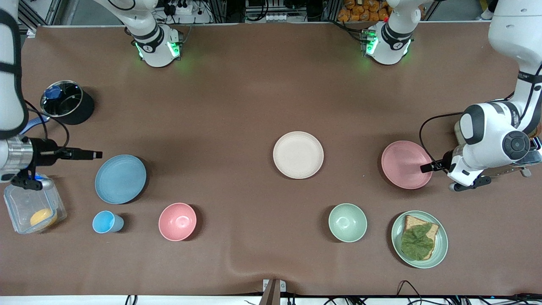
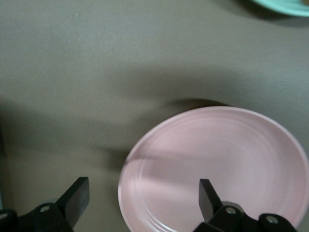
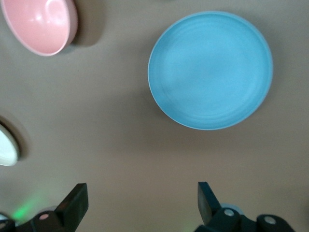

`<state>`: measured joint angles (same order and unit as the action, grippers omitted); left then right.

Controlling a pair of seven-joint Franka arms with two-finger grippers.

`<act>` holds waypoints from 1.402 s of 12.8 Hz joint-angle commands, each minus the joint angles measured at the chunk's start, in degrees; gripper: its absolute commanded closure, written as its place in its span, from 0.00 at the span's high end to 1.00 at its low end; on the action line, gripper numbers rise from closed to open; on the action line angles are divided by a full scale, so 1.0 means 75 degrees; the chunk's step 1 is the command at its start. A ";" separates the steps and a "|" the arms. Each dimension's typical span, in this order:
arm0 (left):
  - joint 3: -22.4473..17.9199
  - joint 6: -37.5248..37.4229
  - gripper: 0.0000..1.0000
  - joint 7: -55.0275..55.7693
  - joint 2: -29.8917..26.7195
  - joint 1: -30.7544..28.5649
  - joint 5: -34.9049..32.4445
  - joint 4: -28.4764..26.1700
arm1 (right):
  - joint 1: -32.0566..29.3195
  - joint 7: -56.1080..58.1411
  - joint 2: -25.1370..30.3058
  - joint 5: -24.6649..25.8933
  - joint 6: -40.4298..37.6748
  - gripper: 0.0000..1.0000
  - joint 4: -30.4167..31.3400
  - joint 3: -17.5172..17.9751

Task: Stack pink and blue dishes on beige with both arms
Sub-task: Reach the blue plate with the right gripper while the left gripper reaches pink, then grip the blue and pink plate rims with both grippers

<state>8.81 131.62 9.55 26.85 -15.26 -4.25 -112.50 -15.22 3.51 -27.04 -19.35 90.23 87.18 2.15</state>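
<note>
The cream-beige plate (image 1: 298,154) lies mid-table. Toward the left arm's end lies the pale pink plate (image 1: 402,163), also in the left wrist view (image 2: 217,164). My left gripper (image 1: 425,168) (image 2: 142,198) is open at its rim: one finger is over the plate, the other over bare table. The light blue plate (image 1: 120,178) (image 3: 210,70) lies toward the right arm's end. My right gripper (image 1: 98,155) (image 3: 140,200) hangs open and holds nothing, over the table beside the blue plate, not touching it.
Near the front camera stand a blue cup (image 1: 106,222), a pink bowl (image 1: 178,221) (image 3: 41,24), a green bowl (image 1: 347,222) and a green plate (image 1: 442,248) with bread. A lidded black pot (image 1: 63,101) and a clear container (image 1: 36,209) sit by the right arm.
</note>
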 commanded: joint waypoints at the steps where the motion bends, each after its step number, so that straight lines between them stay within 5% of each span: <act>1: 0.0091 0.0064 0.93 0.0028 0.0181 -0.0028 -0.0195 0.0059 | -0.0887 0.0546 -0.1185 -0.1179 -0.0148 1.00 -0.0502 0.0181; 4: 0.0080 0.0064 0.85 0.0028 0.0322 -0.0039 -0.0195 0.0106 | -0.0421 0.2307 -0.1246 0.0199 -0.0102 1.00 -0.0514 0.0158; 10: 0.0080 0.0146 0.58 0.0040 0.0498 -0.0063 -0.0171 0.0129 | 0.0211 0.2275 -0.1387 0.0457 0.2029 1.00 -0.0491 0.0124; 13: 0.0080 0.0146 0.40 0.0040 0.0498 -0.0063 -0.0124 0.0129 | 0.0097 0.2251 -0.1492 0.2130 0.2942 1.00 -0.0397 0.0112; 18: 0.0103 0.0146 0.04 0.0063 0.0475 -0.0063 -0.0089 0.0118 | -0.0456 0.2239 -0.2253 0.2158 0.3530 1.00 -0.0315 0.0112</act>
<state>9.03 132.50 9.42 30.13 -15.30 -4.26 -112.16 -18.20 20.17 -41.16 -3.82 114.61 85.34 2.14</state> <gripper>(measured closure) 0.899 0.000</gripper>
